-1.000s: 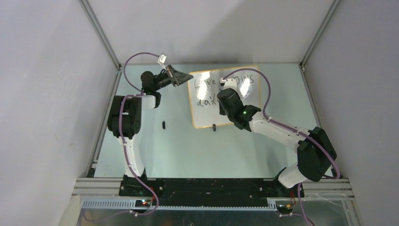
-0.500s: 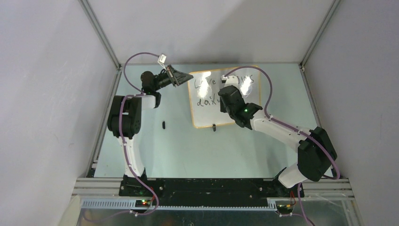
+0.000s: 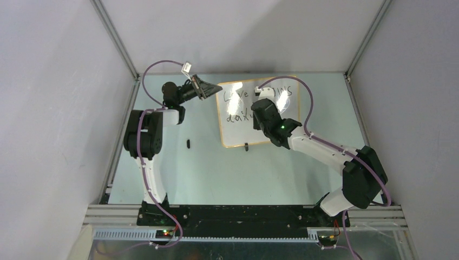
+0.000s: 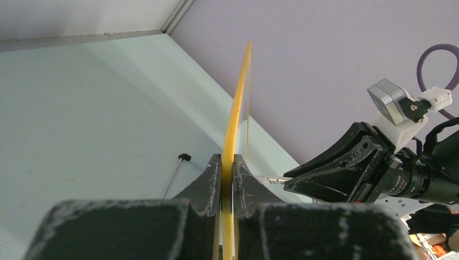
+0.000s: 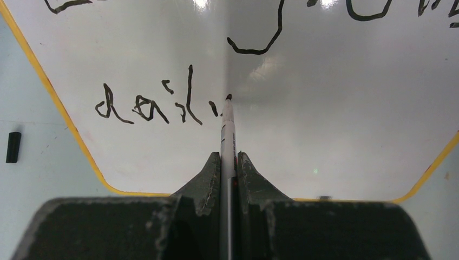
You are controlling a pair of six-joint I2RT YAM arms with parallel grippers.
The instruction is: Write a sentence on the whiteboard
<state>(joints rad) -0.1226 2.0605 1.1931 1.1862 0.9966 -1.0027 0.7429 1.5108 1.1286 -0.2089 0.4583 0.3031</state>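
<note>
whiteboard (image 3: 238, 135) upper centre of overhead view; sentence (image 5: 151, 105) reads "dail", left of pen tip | right gripper (image 5: 228, 158) pinches marker (image 5: 228, 130), tip on board | left gripper (image 4: 227, 162) pinches board rim | my worry: pressing hard could twist the board out of that thin grip, smearing letters

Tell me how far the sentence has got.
Done: a top line and "dail" in thin black handwriting stand on the small white, orange-rimmed whiteboard. In hand: the right pincer grips a slim white marker, tip at the next letter; the left pincer clamps the board's rim. Left: finishing that word.
</note>
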